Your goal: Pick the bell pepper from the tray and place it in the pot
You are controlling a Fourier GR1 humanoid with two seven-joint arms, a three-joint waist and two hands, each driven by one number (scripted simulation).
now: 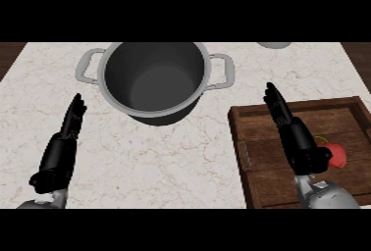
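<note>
Fingers of your right hand (293,132) lie straight and together, gripping nothing; the bell pepper (336,155) sits just right of them in the tray (264,186). Grasp pending: shift right, close. Pot (153,73) lies beyond-left. Left hand (62,152) rests straight-fingered.

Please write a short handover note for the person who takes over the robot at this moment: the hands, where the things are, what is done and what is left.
Left hand: open, fingers straight, above the bare counter left of the pot, holding nothing.
Right hand: open, fingers straight, over the wooden tray, holding nothing.
Bell pepper: red, in the tray, just right of the right wrist, partly hidden by it.
Pot: grey, two handles, behind and to the left of the tray, nothing in it.
Done: nothing yet; the pepper is not grasped.
Left: grasp the pepper, lift it, carry it to the pot, release it inside.
</note>
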